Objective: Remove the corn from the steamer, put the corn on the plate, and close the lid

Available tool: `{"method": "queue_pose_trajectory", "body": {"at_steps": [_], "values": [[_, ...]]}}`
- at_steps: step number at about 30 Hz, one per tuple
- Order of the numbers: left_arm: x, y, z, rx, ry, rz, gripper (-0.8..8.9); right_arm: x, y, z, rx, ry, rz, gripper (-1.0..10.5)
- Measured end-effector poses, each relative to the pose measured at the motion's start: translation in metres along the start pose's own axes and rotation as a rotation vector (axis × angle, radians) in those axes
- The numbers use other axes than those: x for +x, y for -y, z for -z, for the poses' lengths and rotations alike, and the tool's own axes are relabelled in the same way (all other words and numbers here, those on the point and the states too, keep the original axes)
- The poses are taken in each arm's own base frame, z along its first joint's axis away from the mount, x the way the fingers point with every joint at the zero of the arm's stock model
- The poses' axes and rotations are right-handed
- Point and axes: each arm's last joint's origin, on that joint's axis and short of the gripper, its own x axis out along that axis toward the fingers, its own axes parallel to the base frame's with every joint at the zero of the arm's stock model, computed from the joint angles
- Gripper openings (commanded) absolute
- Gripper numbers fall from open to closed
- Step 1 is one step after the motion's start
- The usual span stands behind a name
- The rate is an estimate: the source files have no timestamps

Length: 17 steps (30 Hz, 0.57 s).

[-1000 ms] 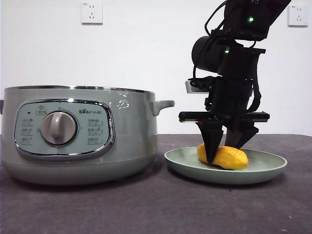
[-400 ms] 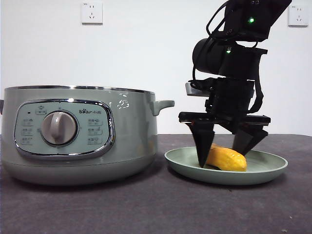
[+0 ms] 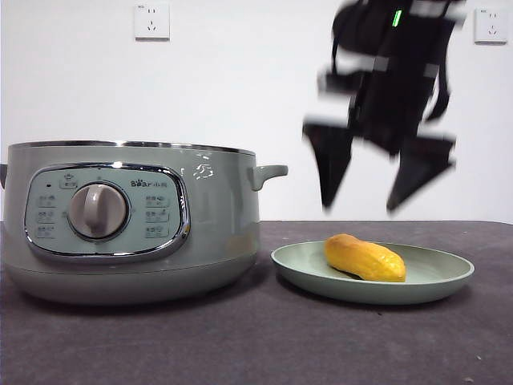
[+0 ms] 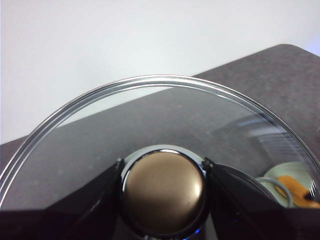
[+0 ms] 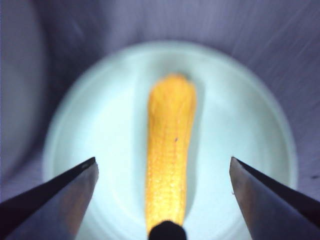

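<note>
The corn (image 3: 365, 257) lies on the plate (image 3: 449, 277), lower right of the frame. The right claw (image 3: 371, 180) hangs above it, jaws apart. The left claw (image 4: 162, 187) is clamped on the lid's (image 4: 100, 130) knob.

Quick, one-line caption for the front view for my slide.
Open right gripper hangs above the stubby yellow-orange corn lying on the shallow pale green plate, beside the lidless sage-green steamer.
</note>
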Motion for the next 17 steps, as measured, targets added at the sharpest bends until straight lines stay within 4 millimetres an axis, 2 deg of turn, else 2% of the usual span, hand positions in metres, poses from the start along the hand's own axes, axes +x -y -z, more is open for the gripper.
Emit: {"method": "queue_pose_trajectory", "body": {"at_steps": [6, 11, 17], "values": [[0.033, 0.006, 0.008, 0.013, -0.105, 0.031, -0.09, -0.071, 0.007, 0.001, 0.022, 0.188, -0.016, 4.4], [0.064, 0.011, 0.016, 0.010, -0.182, 0.046, -0.09, -0.131, 0.016, 0.013, 0.045, 0.346, -0.020, 4.4], [0.094, 0.017, 0.025, -0.015, -0.198, 0.084, -0.09, -0.177, 0.021, 0.032, 0.059, 0.475, -0.023, 4.4]]}}
